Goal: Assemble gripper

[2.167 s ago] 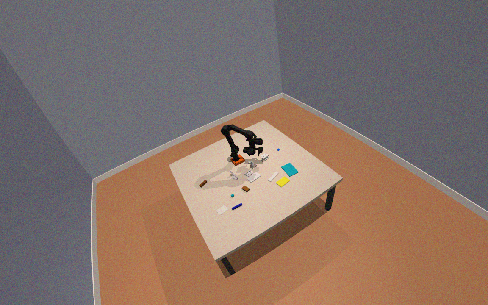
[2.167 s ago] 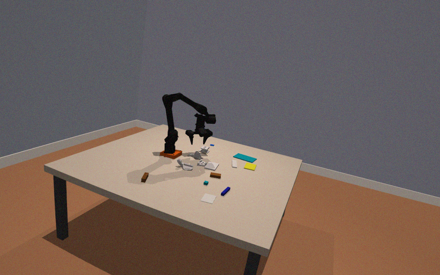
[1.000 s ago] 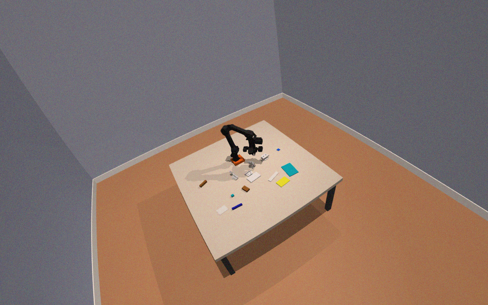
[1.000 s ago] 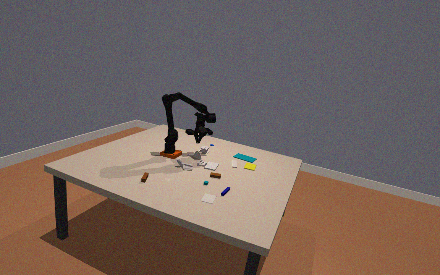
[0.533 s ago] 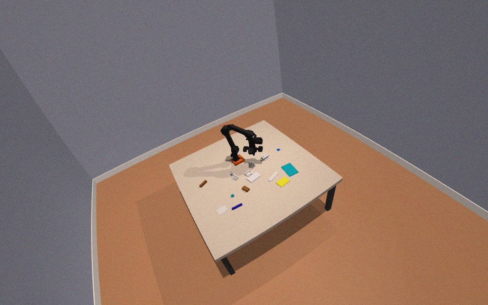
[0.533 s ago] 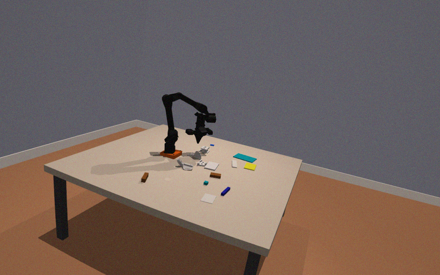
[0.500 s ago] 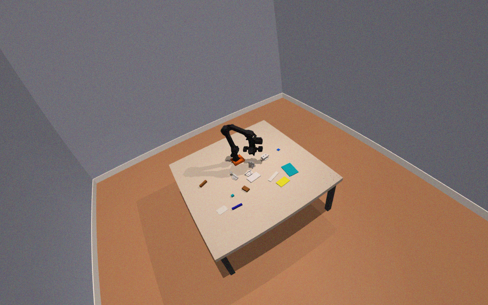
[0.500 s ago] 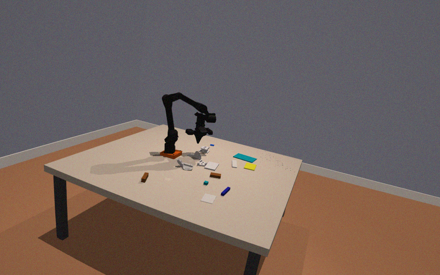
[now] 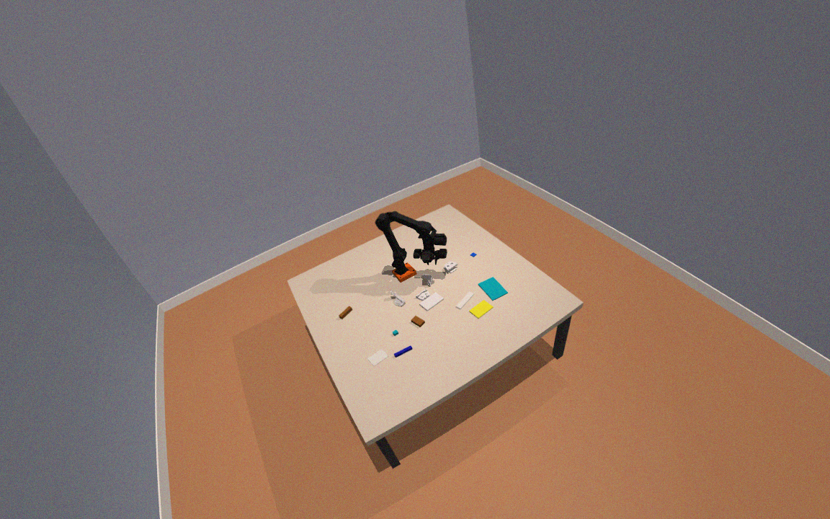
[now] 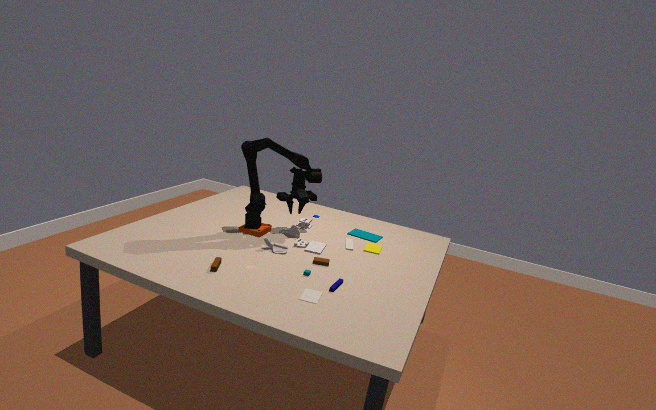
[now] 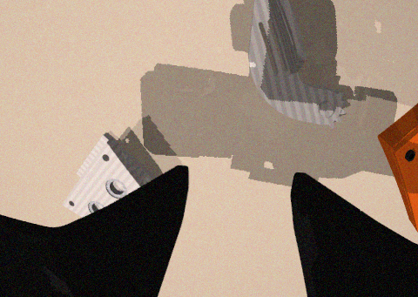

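My gripper (image 9: 431, 261) (image 10: 295, 212) (image 11: 240, 180) is partly open, with nothing between its fingers, above the table. One grey jaw (image 9: 426, 280) (image 10: 294, 232) (image 11: 283, 101) lies in the arm's shadow, its toothed end toward the orange arm base. The other jaw (image 9: 398, 299) (image 10: 279, 249) lies farther along the table, outside the wrist view. A white part with round holes (image 9: 450, 265) (image 10: 305, 221) (image 11: 106, 175) is partly hidden by the left finger in the wrist view. A second small white part with dark holes (image 9: 422, 295) (image 10: 300, 244) lies apart. I cannot tell which is gripper base or housing plate.
A flat white block (image 9: 431, 301) (image 10: 315, 247) lies beside the second holed part. A white strip (image 9: 465, 300) (image 10: 349, 244), yellow plate (image 9: 481, 308) (image 10: 373, 248) and teal plate (image 9: 493, 288) (image 10: 365, 235) lie farther out. Brown blocks and a dark blue bar (image 9: 403, 352) (image 10: 336, 285) are also there.
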`<move>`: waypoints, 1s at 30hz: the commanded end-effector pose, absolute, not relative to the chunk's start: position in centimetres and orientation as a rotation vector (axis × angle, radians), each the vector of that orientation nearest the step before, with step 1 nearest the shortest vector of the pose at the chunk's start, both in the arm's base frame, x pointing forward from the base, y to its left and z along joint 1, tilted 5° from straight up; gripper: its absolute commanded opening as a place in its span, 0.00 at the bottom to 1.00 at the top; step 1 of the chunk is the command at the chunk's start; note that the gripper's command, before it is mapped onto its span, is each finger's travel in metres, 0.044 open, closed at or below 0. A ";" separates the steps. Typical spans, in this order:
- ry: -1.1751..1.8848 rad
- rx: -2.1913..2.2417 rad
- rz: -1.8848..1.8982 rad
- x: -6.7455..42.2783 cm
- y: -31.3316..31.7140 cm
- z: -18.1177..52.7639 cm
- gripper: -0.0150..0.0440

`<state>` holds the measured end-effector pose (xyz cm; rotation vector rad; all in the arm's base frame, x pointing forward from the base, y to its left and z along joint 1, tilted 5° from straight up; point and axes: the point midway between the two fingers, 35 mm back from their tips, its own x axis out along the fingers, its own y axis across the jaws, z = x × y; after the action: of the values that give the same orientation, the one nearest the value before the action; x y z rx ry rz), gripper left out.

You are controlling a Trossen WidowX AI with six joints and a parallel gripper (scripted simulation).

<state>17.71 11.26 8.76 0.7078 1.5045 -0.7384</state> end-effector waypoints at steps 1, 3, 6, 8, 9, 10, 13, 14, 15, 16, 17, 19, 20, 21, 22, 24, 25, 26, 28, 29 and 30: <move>1.505 0.708 -0.738 17.7 11.3 8.8 0.79; 1.505 0.708 -0.738 17.7 11.3 8.8 0.88; 1.505 0.708 -0.738 17.7 11.3 8.8 1.00; 1.505 0.708 -0.738 17.7 11.3 8.8 1.00; 1.505 0.708 -0.738 17.7 11.3 8.8 1.00; 1.505 0.708 -0.738 17.7 11.3 8.8 1.00; 1.505 0.708 -0.738 17.7 11.3 8.8 1.00; 1.505 0.708 -0.738 17.7 11.3 8.8 1.00; 1.505 0.708 -0.738 17.7 11.3 8.8 1.00; 1.505 0.708 -0.738 17.7 11.3 8.8 1.00; 1.505 0.708 -0.738 17.7 11.3 8.8 1.00; 1.505 0.708 -0.738 17.7 11.3 8.8 1.00; 1.505 0.708 -0.738 17.7 11.3 8.8 1.00; 1.505 0.708 -0.738 17.7 11.3 8.8 1.00; 1.505 0.708 -0.738 17.7 11.3 8.8 1.00; 1.505 0.708 -0.738 17.7 11.3 8.8 1.00; 1.505 0.708 -0.738 17.7 11.3 8.8 1.00; 1.505 0.708 -0.738 17.7 11.3 8.8 1.00; 1.505 0.708 -0.738 17.7 11.3 8.8 1.00; 1.505 0.708 -0.738 17.7 11.3 8.8 1.00; 1.505 0.708 -0.738 17.7 11.3 8.8 1.00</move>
<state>17.70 11.26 8.76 0.7076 1.5046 -0.7385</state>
